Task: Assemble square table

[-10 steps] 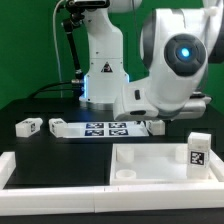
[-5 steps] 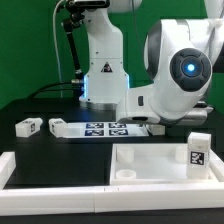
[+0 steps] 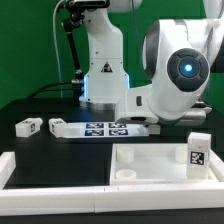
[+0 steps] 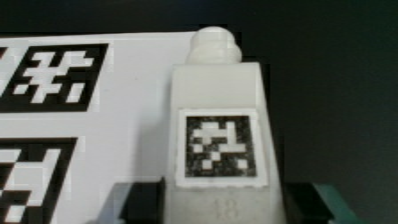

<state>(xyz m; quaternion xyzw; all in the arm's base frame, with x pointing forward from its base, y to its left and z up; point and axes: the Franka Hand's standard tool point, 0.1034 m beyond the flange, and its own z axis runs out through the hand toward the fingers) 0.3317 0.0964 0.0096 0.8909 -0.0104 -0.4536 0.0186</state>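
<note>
Wrist view showed the gripper [image 4: 221, 205] with its fingers closed against both sides of a tagged white leg [image 4: 221, 130] lying just beside the marker board [image 4: 80, 100], while the square tabletop [image 3: 150, 160] sat near that board.

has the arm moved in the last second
Barely. The arm sank very slightly, judged against the fixed marker board, mostly early on.

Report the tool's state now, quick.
Tool: a finger on each side of a white leg that lies beside the marker board; it is clamped.
</note>
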